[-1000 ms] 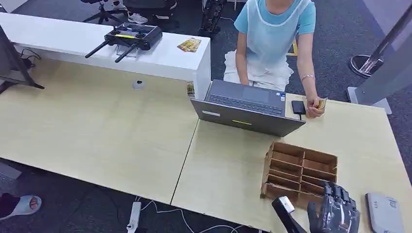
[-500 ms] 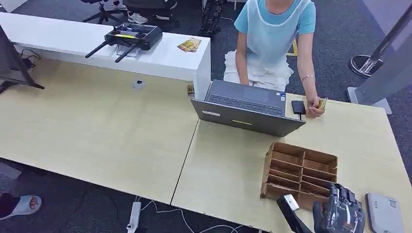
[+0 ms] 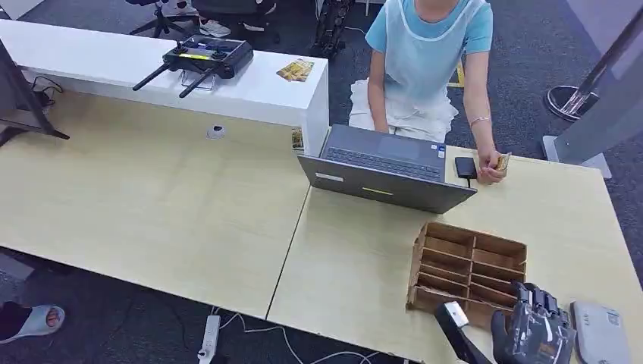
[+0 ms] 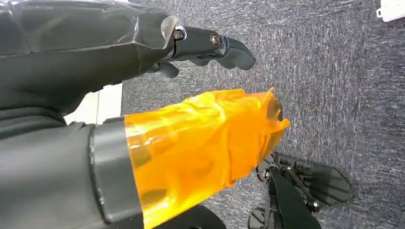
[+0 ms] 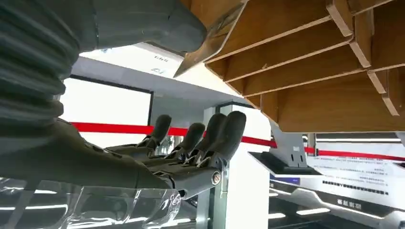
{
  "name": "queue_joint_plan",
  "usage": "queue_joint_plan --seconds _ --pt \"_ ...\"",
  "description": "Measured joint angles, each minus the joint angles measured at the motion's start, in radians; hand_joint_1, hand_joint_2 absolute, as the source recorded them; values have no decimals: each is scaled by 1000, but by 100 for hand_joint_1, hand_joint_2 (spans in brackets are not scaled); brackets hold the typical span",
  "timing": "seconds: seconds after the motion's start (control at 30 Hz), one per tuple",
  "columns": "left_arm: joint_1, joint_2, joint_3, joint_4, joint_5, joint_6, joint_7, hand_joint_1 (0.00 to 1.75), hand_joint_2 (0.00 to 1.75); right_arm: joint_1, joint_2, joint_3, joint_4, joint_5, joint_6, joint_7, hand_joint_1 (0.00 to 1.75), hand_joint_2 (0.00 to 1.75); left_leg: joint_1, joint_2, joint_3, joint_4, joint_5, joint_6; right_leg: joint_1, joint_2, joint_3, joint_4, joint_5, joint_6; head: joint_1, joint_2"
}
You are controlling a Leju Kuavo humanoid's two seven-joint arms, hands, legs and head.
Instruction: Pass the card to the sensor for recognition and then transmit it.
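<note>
A person across the table pinches a yellowish card (image 3: 501, 161) in one hand, next to a small black device (image 3: 465, 167). A flat grey-white sensor (image 3: 600, 332) lies at the table's near right edge. My right hand (image 3: 534, 335) hovers between the sensor and the wooden rack (image 3: 470, 267), at the rack's near right corner. In the right wrist view its fingers (image 5: 200, 138) are stretched out and hold nothing, with the rack (image 5: 305, 62) just ahead. My left hand (image 4: 143, 95), its thumb wrapped in orange tape, hangs over grey carpet with nothing in it.
An open laptop (image 3: 387, 168) stands between the person and the rack. More cards (image 3: 296, 70) and a black controller (image 3: 205, 54) lie on the white counter at the back. The wide left table top (image 3: 152, 205) is bare wood.
My right hand has slid a little to the right, closer to the sensor. The person's hand and card have stayed put.
</note>
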Motion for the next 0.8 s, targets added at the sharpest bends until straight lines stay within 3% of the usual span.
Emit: queue_joint_plan --seconds 0.3,0.47,0.8 --pt "0 0 0 0 17 3 -2 0 0 0 -6 5 3 0 2 13 70 175 0 0 0 0 0 0 0 0 0 0 0 0 0 0" --pt "0 0 0 0 25 3 -8 0 0 0 -11 17 16 0 2 18 80 175 0 0 0 0 0 0 0 0 0 0 0 0 0 0" --pt "0 0 0 0 18 3 -2 0 0 -2 -30 38 31 0 7 45 77 175 0 0 0 0 0 0 0 0 0 0 0 0 0 0"
